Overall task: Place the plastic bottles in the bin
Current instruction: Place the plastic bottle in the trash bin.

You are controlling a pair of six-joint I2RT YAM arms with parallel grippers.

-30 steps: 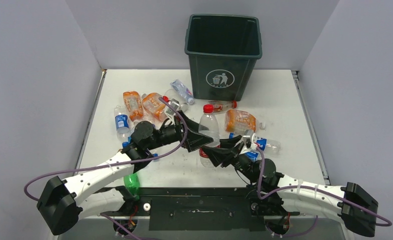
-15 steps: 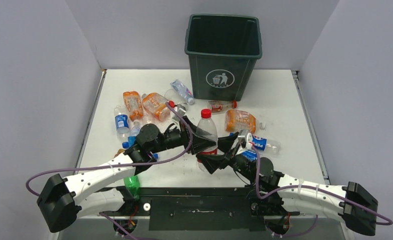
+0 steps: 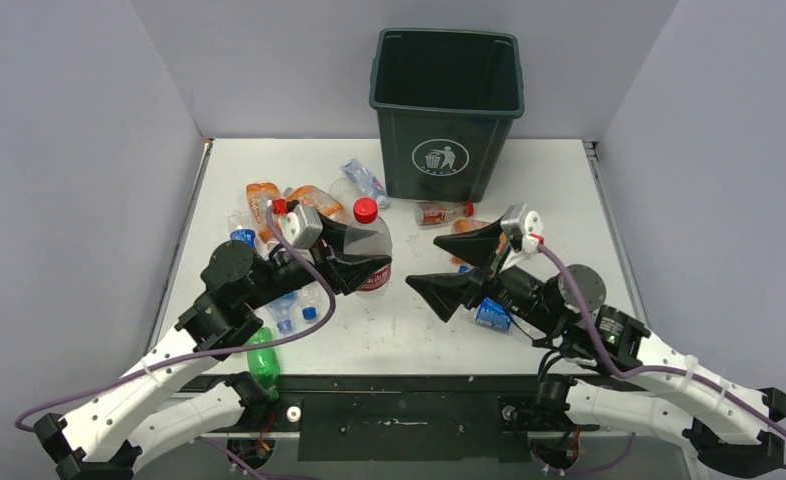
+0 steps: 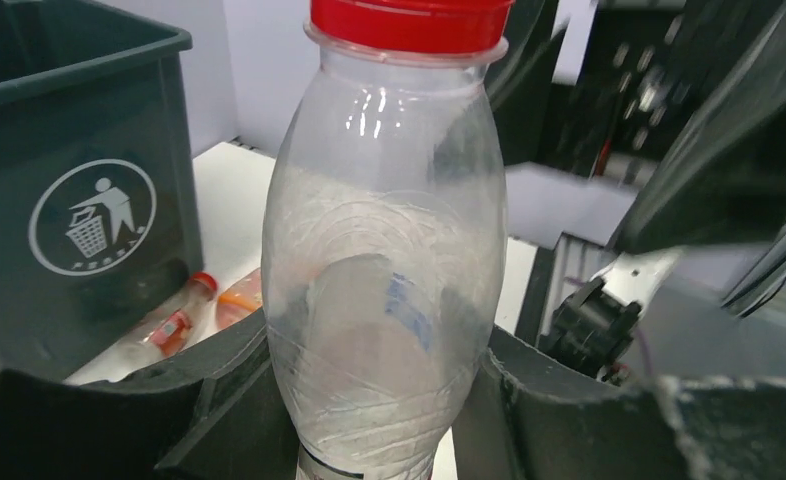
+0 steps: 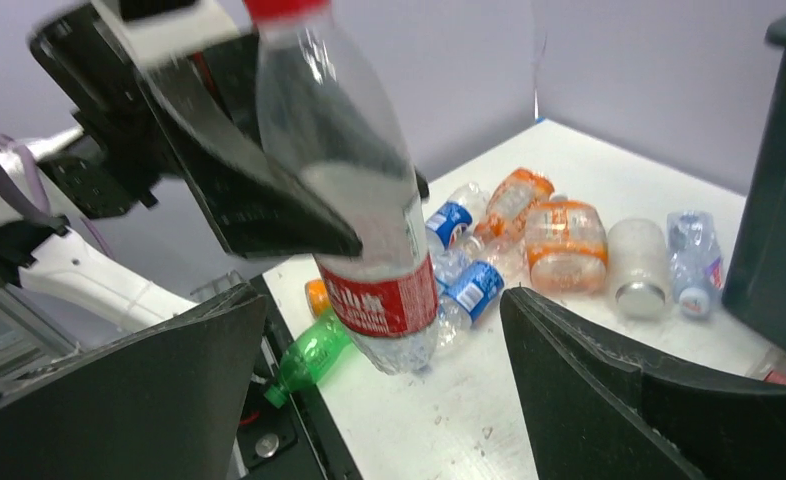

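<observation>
My left gripper (image 3: 381, 250) is shut on a clear plastic bottle (image 3: 371, 242) with a red cap and red label, held upright above the table left of centre. The left wrist view shows the bottle (image 4: 389, 250) squeezed between both fingers (image 4: 219, 400). My right gripper (image 3: 424, 263) stands open just right of the bottle, apart from it, nothing between its fingers (image 5: 609, 390). The same bottle (image 5: 369, 230) hangs beyond them. The dark green bin (image 3: 447, 110) stands at the back of the table. Several more plastic bottles lie in front of it.
Orange bottles (image 3: 264, 197) and clear ones with blue labels (image 3: 239, 237) lie at the left. A red-capped bottle (image 3: 444, 212) lies near the bin's foot. A green bottle (image 3: 262, 362) lies at the near edge by the left arm. Grey walls close in both sides.
The left gripper closed on the red-capped bottle and lifted it up and to the left. The right gripper let go of it, opened wide and moved up.
</observation>
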